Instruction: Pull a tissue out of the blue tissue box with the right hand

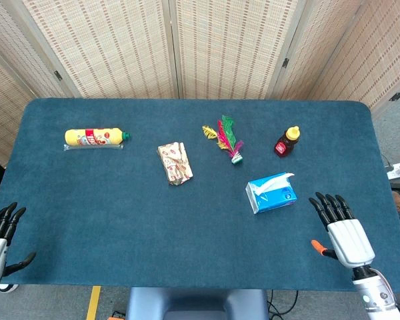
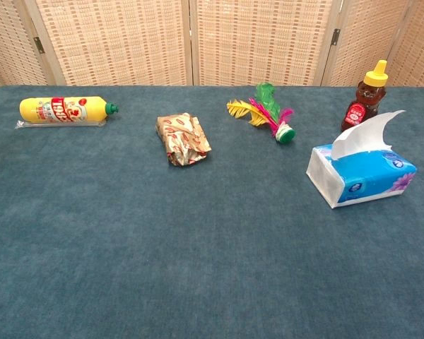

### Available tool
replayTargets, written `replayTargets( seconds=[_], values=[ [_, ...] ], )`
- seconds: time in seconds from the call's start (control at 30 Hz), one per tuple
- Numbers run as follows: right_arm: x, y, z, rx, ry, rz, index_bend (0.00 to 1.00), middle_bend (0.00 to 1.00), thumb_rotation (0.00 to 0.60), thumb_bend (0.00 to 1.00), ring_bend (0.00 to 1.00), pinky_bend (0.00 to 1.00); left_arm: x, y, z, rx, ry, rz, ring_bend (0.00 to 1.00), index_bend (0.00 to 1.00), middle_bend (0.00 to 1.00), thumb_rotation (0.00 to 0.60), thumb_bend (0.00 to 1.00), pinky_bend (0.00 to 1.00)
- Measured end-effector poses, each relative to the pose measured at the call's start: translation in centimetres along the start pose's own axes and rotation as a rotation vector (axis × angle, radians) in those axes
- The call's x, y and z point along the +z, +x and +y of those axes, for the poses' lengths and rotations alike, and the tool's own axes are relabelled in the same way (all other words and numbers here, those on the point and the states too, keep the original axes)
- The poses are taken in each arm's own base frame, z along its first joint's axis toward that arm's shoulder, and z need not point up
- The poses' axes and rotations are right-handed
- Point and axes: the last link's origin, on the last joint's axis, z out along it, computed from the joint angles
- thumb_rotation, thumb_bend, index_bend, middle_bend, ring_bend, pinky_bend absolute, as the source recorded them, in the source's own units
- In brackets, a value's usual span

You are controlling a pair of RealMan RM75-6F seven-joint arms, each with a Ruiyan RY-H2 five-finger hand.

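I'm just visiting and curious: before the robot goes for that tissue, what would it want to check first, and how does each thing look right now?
1. A tissue to grab: ok. A white tissue stands up out of the blue soft plastic tissue box.
2. Right robot hand free: ok, fingers apart, holding nothing.
3. Path from hand to box: ok, only bare blue tablecloth lies between them in the head view.
4. Neighbours clear: ok, the brown honey bottle with yellow cap stands behind the box, apart from it.
5. Left robot hand out of the way: ok, at the near left table corner.
6. Box stays put when pulled: cannot tell.
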Motion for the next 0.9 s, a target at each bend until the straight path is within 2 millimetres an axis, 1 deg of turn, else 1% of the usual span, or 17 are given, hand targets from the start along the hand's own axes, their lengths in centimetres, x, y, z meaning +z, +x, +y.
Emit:
replayTargets(
  seconds=[0.23,0.4,0.5,0.57,0.63,0.7,0.73,0.9],
  values=[
    [0.2,-0.2,0.0,-0.006,-0.005,-0.007,0.00,0.00,0.600,0.13,0.00,0.00,0.0,0.0,-0.1,-0.005,0.004,-0.001,0.00,0.00,0.00,0.600,0.25,0.14],
    [1.0,0.0,-0.1,-0.002,-0.004,0.009,0.00,0.00,0.600,0.13,0.00,0.00,0.1,0.0,-0.1,-0.005,0.003,-0.005,0.00,0.00,0.00,0.600,0.25,0.13],
    [2.0,0.2,-0.2,0.000,-0.004,0.014,0.02,0.00,0.600,0.13,0.00,0.00,0.1,-0.1,-0.1,-0.003,0.001,-0.010,0.00,0.00,0.00,0.600,0.25,0.14],
    [3.1,0.4,-0.3,0.000,-0.006,0.014,0.08,0.01,0.600,0.13,0.00,0.00,0.1,-0.1,-0.1,-0.005,0.001,-0.008,0.00,0.00,0.00,0.600,0.25,0.14],
    [4.3,0.7,-0.5,0.001,-0.009,0.015,0.12,0.02,0.600,0.14,0.00,0.00,0.1,0.0,-0.1,-0.010,0.003,-0.005,0.00,0.00,0.00,0.600,0.25,0.14],
    [6.0,0.9,-0.8,0.002,-0.015,0.011,0.14,0.05,0.600,0.15,0.00,0.00,0.1,0.1,-0.2,-0.017,0.006,-0.003,0.00,0.00,0.00,0.600,0.25,0.14],
    [6.4,0.9,-0.9,0.002,-0.017,0.008,0.15,0.05,0.600,0.15,0.00,0.00,0.1,0.1,-0.3,-0.019,0.008,-0.002,0.00,0.00,0.00,0.600,0.25,0.14],
    [9.9,0.6,-1.8,0.005,-0.046,-0.028,0.22,0.11,0.600,0.17,0.00,0.00,0.1,0.2,-0.3,-0.023,0.005,-0.003,0.00,0.00,0.00,0.600,0.25,0.14]
  ],
)
